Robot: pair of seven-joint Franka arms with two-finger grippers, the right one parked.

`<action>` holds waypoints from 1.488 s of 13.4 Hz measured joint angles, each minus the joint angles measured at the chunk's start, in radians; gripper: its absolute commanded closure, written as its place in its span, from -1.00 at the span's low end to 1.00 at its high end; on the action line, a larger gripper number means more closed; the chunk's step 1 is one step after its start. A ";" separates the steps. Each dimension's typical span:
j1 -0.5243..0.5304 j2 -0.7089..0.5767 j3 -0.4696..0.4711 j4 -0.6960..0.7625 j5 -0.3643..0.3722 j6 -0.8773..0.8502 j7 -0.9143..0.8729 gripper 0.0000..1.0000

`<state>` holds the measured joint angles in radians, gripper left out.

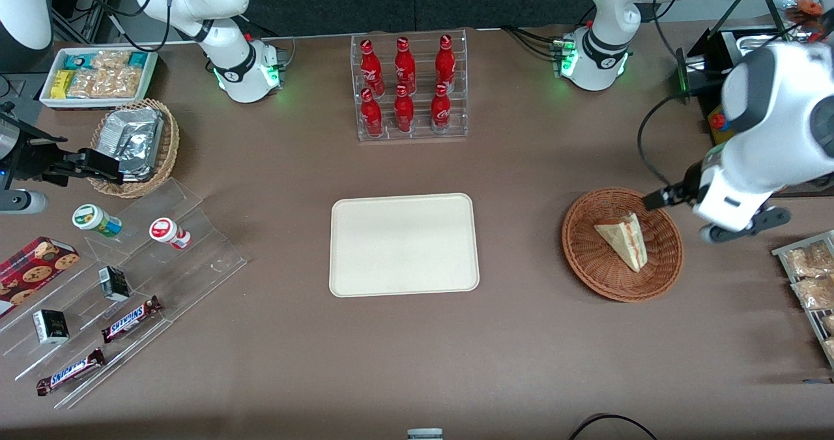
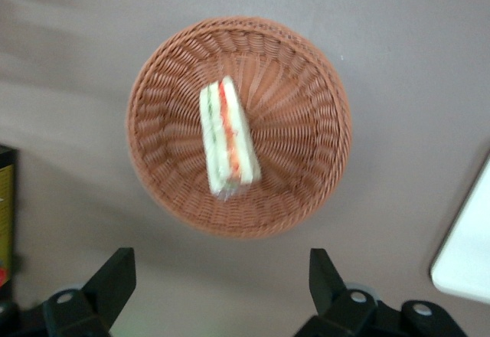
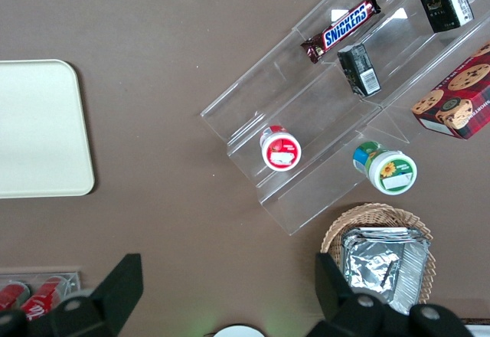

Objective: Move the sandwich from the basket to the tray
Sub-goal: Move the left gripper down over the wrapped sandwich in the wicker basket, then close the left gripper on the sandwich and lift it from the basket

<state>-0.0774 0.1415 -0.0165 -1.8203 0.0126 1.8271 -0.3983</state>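
One sandwich [image 1: 623, 238] lies on its side in the basket [image 1: 622, 283], well apart from the tray [image 1: 403, 244]. Above the basket's edge hangs the gripper [image 2: 222, 276], fingers [image 2: 115, 279] spread wide, apparently holding nothing.

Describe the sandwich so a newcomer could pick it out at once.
Start at the cream tray in the middle of the table, then look toward the working arm's end to the round reddish-brown basket. The sandwich lies in it, under the open gripper: a pale bread wedge with red and green filling.
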 measured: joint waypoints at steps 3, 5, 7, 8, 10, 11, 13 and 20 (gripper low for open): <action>0.001 0.021 0.001 -0.146 0.000 0.173 -0.027 -0.99; 0.002 0.049 0.004 -0.191 0.000 0.202 -0.032 -0.99; 0.008 0.083 0.009 -0.206 0.000 0.230 -0.035 -0.99; 0.014 0.098 0.012 -0.216 0.000 0.252 -0.036 -0.99; 0.028 0.124 0.015 -0.243 0.000 0.322 -0.036 -0.99; 0.032 0.140 0.016 -0.253 0.000 0.349 -0.036 -0.99; 0.033 0.183 0.015 -0.263 0.000 0.382 -0.036 -0.99; 0.032 0.264 0.013 -0.251 0.000 0.438 -0.087 0.84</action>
<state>-0.0454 0.4054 -0.0036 -2.0709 0.0126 2.2647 -0.4850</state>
